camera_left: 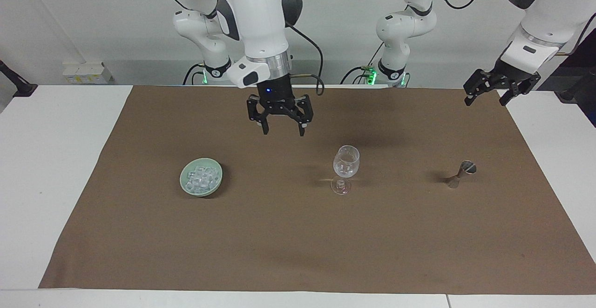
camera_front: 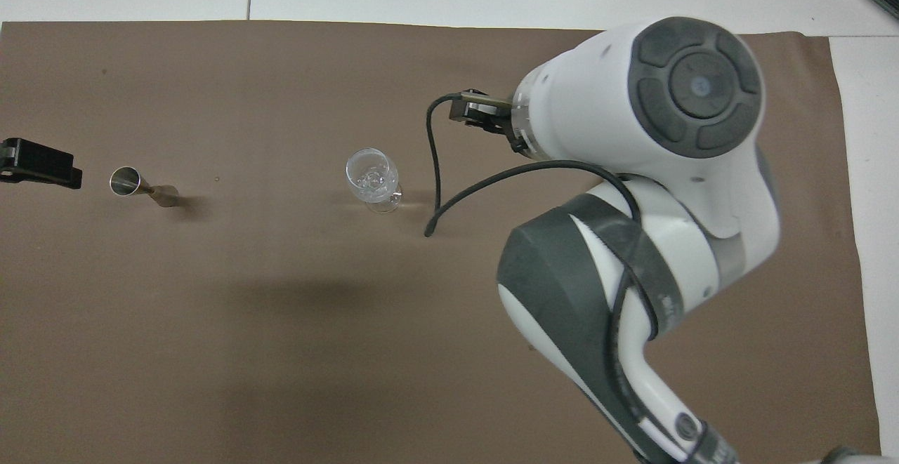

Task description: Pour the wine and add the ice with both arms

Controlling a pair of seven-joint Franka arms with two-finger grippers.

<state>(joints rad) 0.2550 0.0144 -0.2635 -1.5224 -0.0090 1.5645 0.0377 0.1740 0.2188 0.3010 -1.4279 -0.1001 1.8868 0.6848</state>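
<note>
A clear stemmed glass (camera_left: 346, 167) stands mid-cloth, and a few clear ice cubes (camera_left: 345, 171) show in its bowl; the glass also shows in the overhead view (camera_front: 372, 180). More ice (camera_left: 201, 176) is heaped in a pale green bowl (camera_left: 185, 188) toward the right arm's end. My right gripper (camera_left: 283, 131) is open and empty, raised over the cloth between bowl and glass. My left gripper (camera_left: 484, 102) is open and empty, waiting in the air over the cloth's edge at the left arm's end. In the overhead view the right arm (camera_front: 653, 141) hides the bowl and most of its own gripper.
A small metal jigger (camera_left: 461, 173) stands on the brown cloth (camera_left: 298, 252) toward the left arm's end, also in the overhead view (camera_front: 139, 186). A black part of the left gripper (camera_front: 38, 168) shows beside it.
</note>
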